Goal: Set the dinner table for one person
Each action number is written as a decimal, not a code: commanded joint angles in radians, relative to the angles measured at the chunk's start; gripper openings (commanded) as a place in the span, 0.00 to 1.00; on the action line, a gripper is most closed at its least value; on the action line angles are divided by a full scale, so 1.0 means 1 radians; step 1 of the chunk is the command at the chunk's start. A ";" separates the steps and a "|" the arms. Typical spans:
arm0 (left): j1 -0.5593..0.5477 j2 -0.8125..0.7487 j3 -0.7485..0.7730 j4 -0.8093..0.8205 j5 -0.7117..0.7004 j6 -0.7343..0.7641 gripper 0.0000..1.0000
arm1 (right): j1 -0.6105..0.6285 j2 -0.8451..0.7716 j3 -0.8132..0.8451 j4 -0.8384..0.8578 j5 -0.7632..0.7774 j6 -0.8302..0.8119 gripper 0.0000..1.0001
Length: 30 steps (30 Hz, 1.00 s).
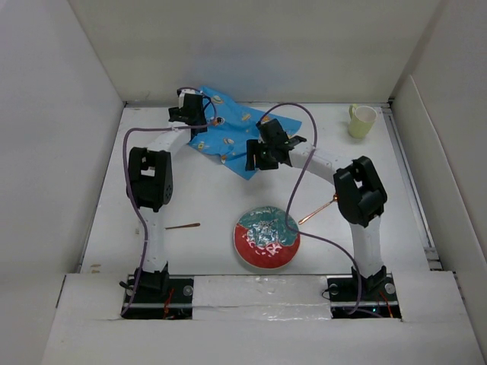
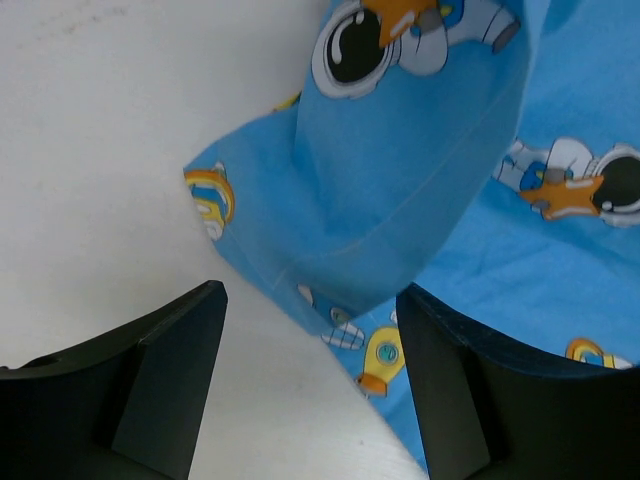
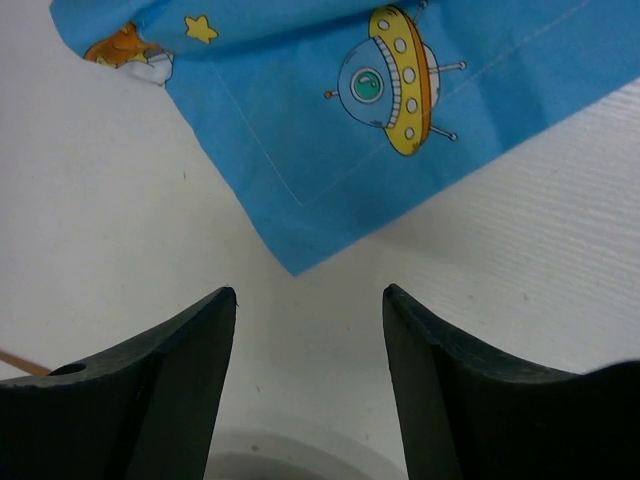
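Note:
The white dinner table [image 1: 205, 194] carries a blue astronaut-print placemat [image 1: 232, 131], rumpled and folded over itself at the back centre. My left gripper [image 1: 199, 114] is open and empty over the mat's left edge; in the left wrist view [image 2: 310, 295] its jaws straddle a folded flap of the mat [image 2: 400, 200]. My right gripper [image 1: 259, 156] is open and empty just above the mat's near corner [image 3: 380, 130], with bare table between its jaws [image 3: 310, 295]. A red and teal plate [image 1: 266, 237] sits at the front centre.
A pale green cup [image 1: 362, 120] stands at the back right. A copper-coloured utensil [image 1: 183, 226] lies left of the plate and another [image 1: 319, 209] right of it, partly under the right arm. White walls enclose the table.

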 commanded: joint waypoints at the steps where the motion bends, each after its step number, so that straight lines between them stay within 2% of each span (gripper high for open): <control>1: 0.009 0.028 0.097 -0.016 -0.097 0.053 0.66 | 0.044 0.033 0.099 -0.027 0.091 -0.002 0.66; 6: 0.019 0.094 0.145 -0.026 -0.083 0.041 0.62 | 0.083 0.156 0.243 -0.164 0.257 -0.017 0.67; 10: 0.029 0.123 0.168 -0.028 -0.084 0.045 0.49 | 0.114 0.238 0.329 -0.251 0.349 -0.025 0.68; 11: 0.029 0.131 0.173 -0.032 -0.080 0.041 0.41 | 0.114 0.259 0.346 -0.266 0.367 -0.028 0.65; 14: 0.039 0.128 0.186 -0.046 -0.080 0.021 0.17 | 0.114 0.273 0.351 -0.275 0.401 -0.036 0.47; 15: 0.039 0.113 0.186 -0.048 -0.070 0.014 0.03 | 0.114 0.278 0.354 -0.284 0.418 -0.040 0.34; 16: 0.039 0.103 0.183 -0.048 -0.063 0.007 0.00 | 0.114 0.291 0.369 -0.297 0.435 -0.039 0.25; 17: 0.039 0.090 0.186 -0.055 -0.052 0.001 0.00 | 0.114 0.296 0.372 -0.309 0.464 -0.034 0.15; 18: 0.051 0.065 0.188 -0.059 -0.031 -0.002 0.00 | 0.114 0.296 0.372 -0.323 0.473 -0.034 0.01; 25: 0.060 -0.146 0.116 -0.046 0.094 -0.007 0.00 | -0.023 0.131 0.211 -0.255 0.471 -0.037 0.00; 26: 0.081 -0.224 0.060 -0.030 0.171 -0.028 0.00 | -0.071 0.048 0.132 -0.228 0.452 -0.042 0.00; 28: 0.120 -0.248 0.021 -0.034 0.213 -0.050 0.00 | -0.087 0.023 0.108 -0.211 0.447 -0.044 0.00; 30: 0.170 -0.324 -0.042 -0.002 0.362 -0.133 0.00 | -0.134 -0.041 0.042 -0.203 0.428 -0.037 0.00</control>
